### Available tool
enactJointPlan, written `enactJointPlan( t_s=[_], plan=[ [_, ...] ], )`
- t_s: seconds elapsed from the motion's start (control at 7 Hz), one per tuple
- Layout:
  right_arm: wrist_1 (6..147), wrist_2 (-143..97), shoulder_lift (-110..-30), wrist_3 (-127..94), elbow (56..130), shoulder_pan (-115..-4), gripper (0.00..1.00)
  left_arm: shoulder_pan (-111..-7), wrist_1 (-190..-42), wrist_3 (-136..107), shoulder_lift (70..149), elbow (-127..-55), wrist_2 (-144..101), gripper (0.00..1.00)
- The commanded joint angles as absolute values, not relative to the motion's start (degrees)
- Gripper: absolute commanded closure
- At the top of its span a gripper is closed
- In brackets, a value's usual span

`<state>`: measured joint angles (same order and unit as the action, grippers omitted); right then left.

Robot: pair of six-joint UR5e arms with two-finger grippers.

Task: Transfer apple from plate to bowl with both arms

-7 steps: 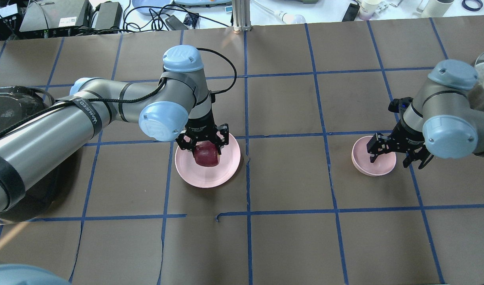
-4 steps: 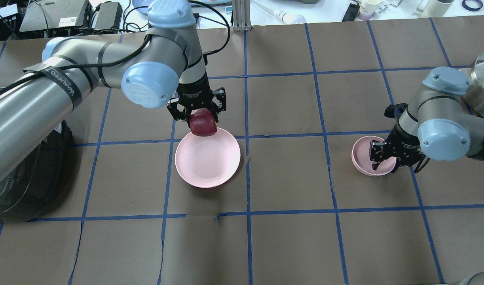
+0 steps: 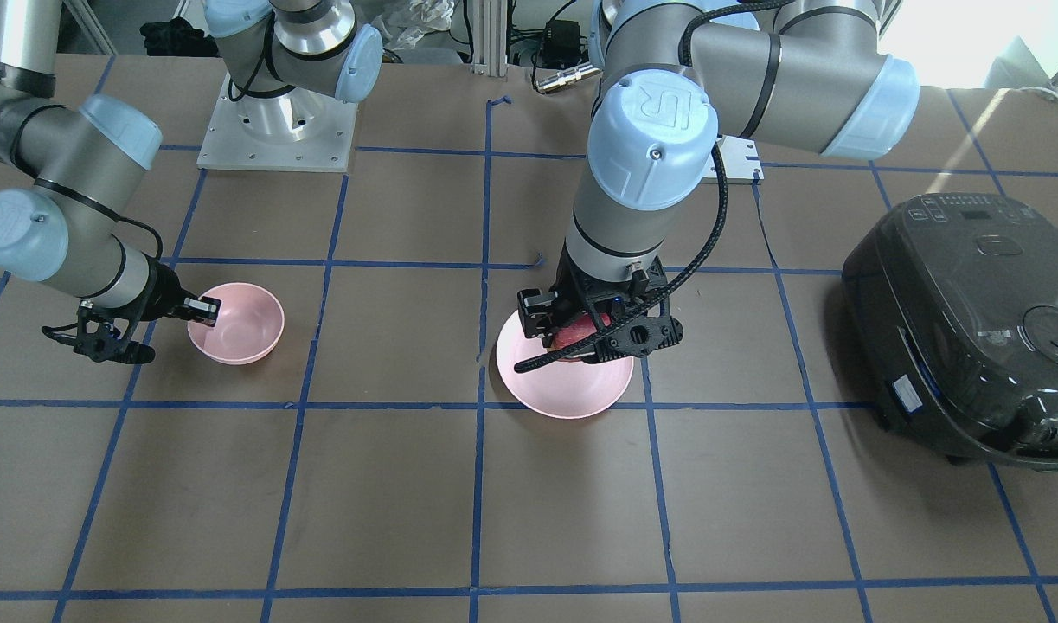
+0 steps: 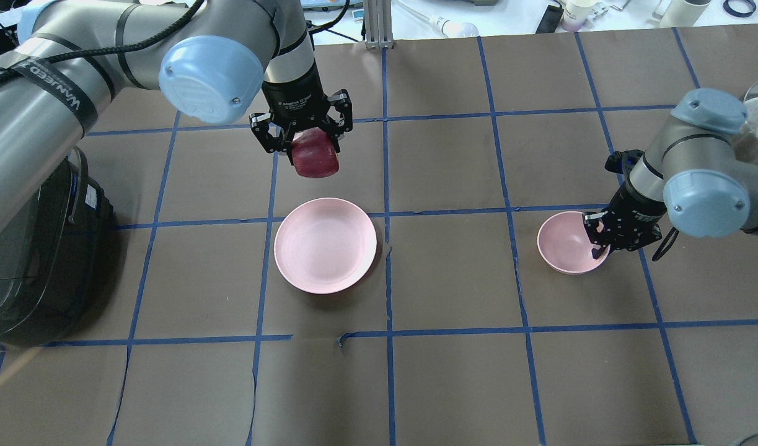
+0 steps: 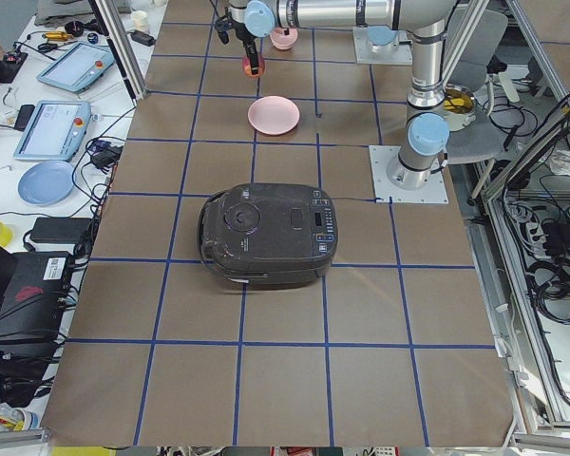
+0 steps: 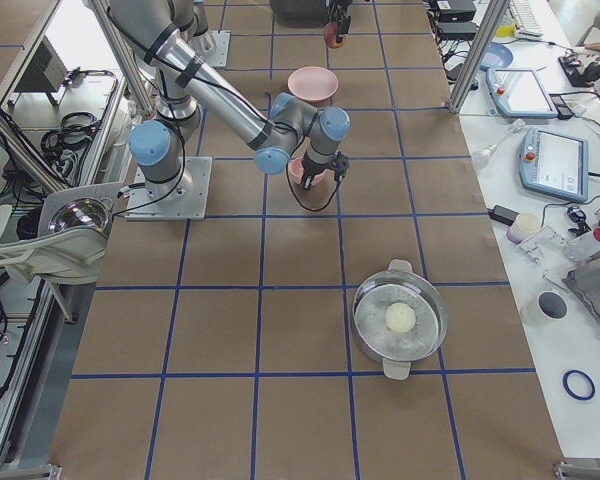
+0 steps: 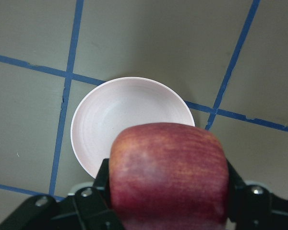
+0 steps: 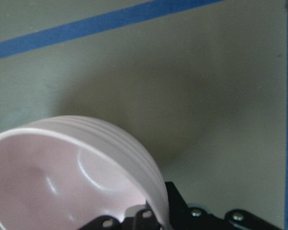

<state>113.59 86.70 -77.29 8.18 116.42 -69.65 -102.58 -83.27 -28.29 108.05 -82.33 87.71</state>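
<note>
From my console, the apple (image 7: pixel 169 172) is off the plate (image 4: pixel 325 254) and in the air, clamped between the two fingers of the left gripper (image 4: pixel 309 145), which press on its opposite flanks. The left wrist camera looks past the apple straight down at the plate, which lies bare on the brown paper. In the overhead view the apple shows at the plate's 12 o'clock, clear of its rim. From across the table the gripper and apple overlap the plate's far edge, so I read the apple as held high above the table, not over the plate.

At the plate's 3 o'clock in the overhead view, well apart and one grid square over, is the bowl (image 4: pixel 564 248). The right gripper (image 4: pixel 602 244) is at the bowl's 3 o'clock rim, its fingers pinched together on the wall, one inside and one outside. The right wrist camera shows the bowl tipped, with a shadow under it; I cannot tell whether it is fully off the table.

At the plate's 9 o'clock, under the left arm, stands a black rice cooker (image 4: pixel 31 266).
</note>
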Motion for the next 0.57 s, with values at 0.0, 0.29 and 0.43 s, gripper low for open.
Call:
enactJointPlan(
  t_s=[0.0, 0.29, 0.43],
  plan=[
    [108.6, 77.8, -77.9, 3.8, 114.4, -70.4, 1.00, -102.6, -83.3, -28.7, 108.5, -82.2, 87.7, 1.00],
    [108.6, 74.4, -77.6, -1.2, 114.9, -75.7, 1.00, -102.7, -83.4, -29.6, 108.6, -82.4, 87.2, 1.00],
    [111.3, 74.3, -77.1, -12.8, 114.9, -82.1, 1.00, -103.1, -83.1, -32.6, 109.1, -82.4, 86.9, 1.00]
  ],
)
